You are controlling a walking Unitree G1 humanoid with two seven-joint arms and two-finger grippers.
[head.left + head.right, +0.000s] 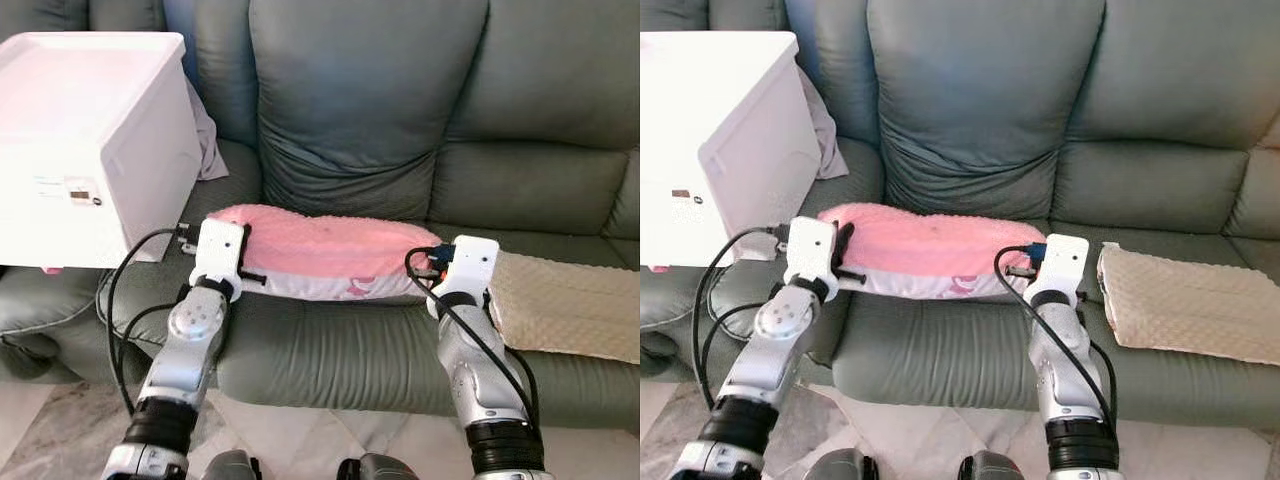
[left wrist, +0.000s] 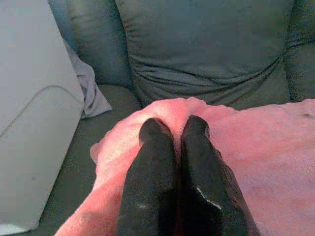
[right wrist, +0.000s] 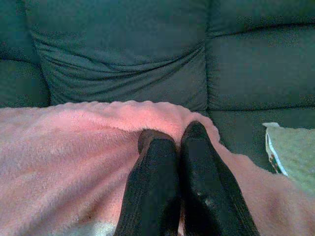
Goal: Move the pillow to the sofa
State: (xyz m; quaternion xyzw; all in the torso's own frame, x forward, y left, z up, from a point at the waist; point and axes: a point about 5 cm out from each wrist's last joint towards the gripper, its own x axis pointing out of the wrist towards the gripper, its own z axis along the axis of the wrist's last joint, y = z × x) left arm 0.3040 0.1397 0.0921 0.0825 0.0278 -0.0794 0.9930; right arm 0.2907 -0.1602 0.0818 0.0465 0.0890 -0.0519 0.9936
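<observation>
Now, head views: your pink pillow (image 1: 325,250) is held in the air before the sofa (image 1: 330,350) seat. Wrist views: left gripper (image 2: 174,135) and right gripper (image 3: 172,135) pinch its ends; release both evenly once it's on the seat

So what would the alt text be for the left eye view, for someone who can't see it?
Two silver robot arms hold a pink pillow by its ends in the air before a grey-green sofa, the left hand and right hand each pinching an end. A white box sits on the sofa's left, a beige mat on its right.
</observation>
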